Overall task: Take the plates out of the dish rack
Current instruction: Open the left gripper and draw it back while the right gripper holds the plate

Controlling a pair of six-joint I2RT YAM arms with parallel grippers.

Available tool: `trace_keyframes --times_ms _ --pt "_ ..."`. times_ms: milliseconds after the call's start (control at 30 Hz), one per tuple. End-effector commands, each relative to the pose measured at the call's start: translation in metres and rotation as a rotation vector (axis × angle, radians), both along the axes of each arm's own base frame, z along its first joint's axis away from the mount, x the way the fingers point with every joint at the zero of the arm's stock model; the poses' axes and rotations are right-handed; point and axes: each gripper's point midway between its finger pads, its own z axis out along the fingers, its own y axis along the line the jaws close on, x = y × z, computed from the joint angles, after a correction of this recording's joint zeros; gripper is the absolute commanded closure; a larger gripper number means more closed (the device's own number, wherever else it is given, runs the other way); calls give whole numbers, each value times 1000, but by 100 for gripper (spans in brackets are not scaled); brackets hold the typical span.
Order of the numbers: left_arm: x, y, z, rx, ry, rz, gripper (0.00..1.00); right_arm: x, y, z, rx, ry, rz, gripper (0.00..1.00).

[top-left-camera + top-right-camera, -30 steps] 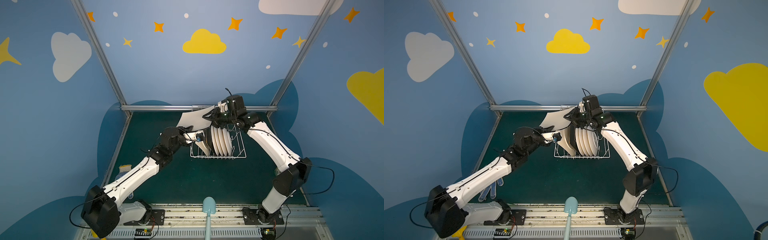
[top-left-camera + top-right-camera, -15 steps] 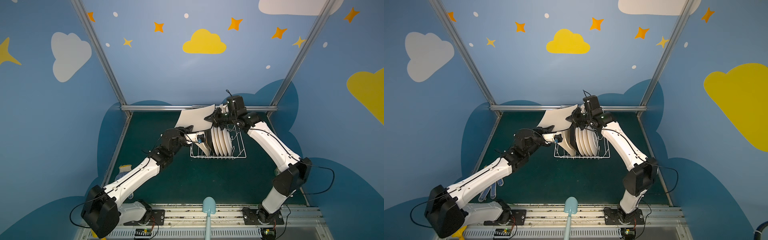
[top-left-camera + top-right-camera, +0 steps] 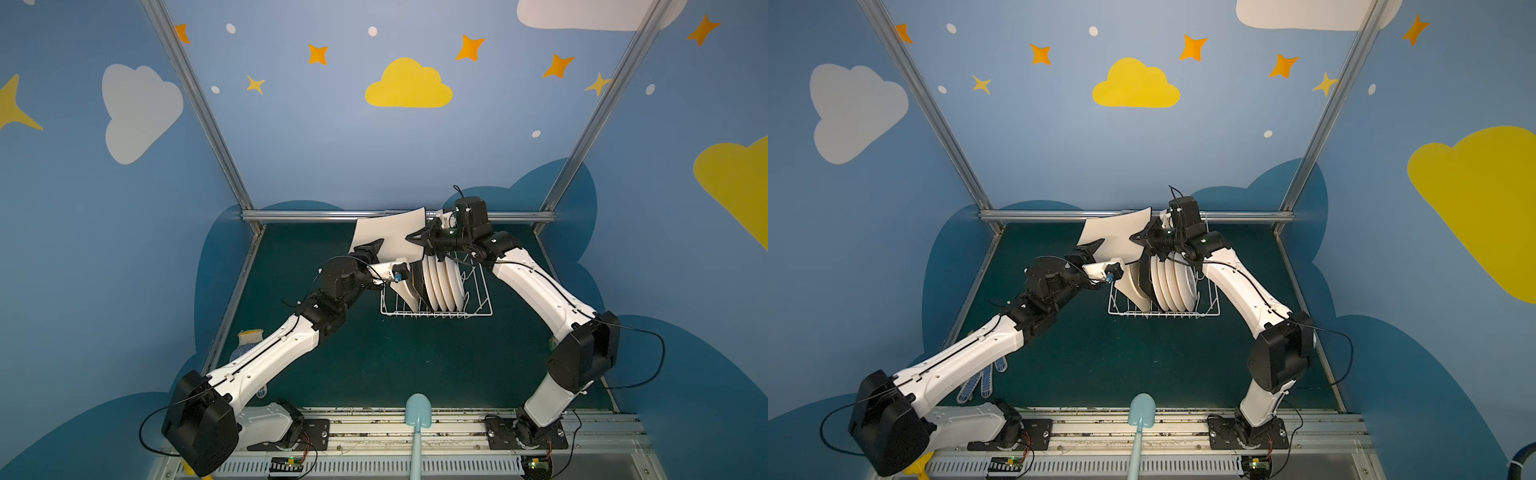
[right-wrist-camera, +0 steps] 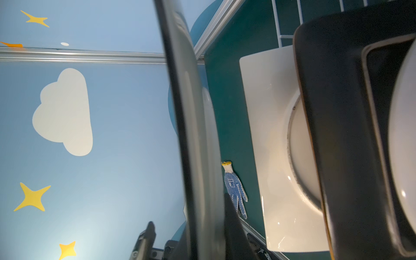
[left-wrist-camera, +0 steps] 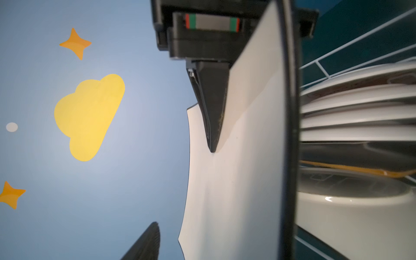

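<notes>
A large cream-white square plate [image 3: 388,232] [image 3: 1115,237] hangs in the air above the left end of the dish rack [image 3: 482,309] [image 3: 1214,311]. My right gripper [image 3: 415,241] [image 3: 1138,242] is shut on its right edge; in the right wrist view the plate [image 4: 195,135] runs edge-on through the right gripper [image 4: 202,236]. My left gripper [image 3: 372,248] [image 3: 1092,249] stands open at the plate's lower left corner, one finger [image 5: 146,243] apart from the plate [image 5: 236,180]. In the rack stand a second cream square plate [image 3: 405,289] [image 4: 270,146], a black square plate [image 3: 419,276] [image 4: 337,135] and several round white plates [image 3: 444,282].
A blue-dotted work glove [image 3: 249,340] [image 3: 980,382] [image 4: 235,191] lies on the green mat near the left wall. A light blue shovel-shaped tool [image 3: 417,411] pokes in at the front edge. A metal rail [image 3: 311,215] runs along the back of the mat, just behind the raised plate.
The left gripper has opened and let go of the raised plate's corner. The right gripper has closed on the plate's right edge. The plate has stayed nearly in place above the rack.
</notes>
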Motion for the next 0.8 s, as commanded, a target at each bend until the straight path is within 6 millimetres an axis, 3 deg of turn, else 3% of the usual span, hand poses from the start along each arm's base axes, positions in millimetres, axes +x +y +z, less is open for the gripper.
trace_keyframes --times_ms 0,167,400,767 --pt "-6 2 40 -113 -77 -15 22 -5 -4 89 165 -256 16 100" --pt "-13 0 34 -163 -23 -46 0 0 -11 102 193 -309 -10 100" --pt "-28 4 16 -194 112 -58 0 16 -33 112 211 -357 -89 100" --pt "-48 40 42 -528 252 -33 0 22 -78 131 178 -478 -191 100"
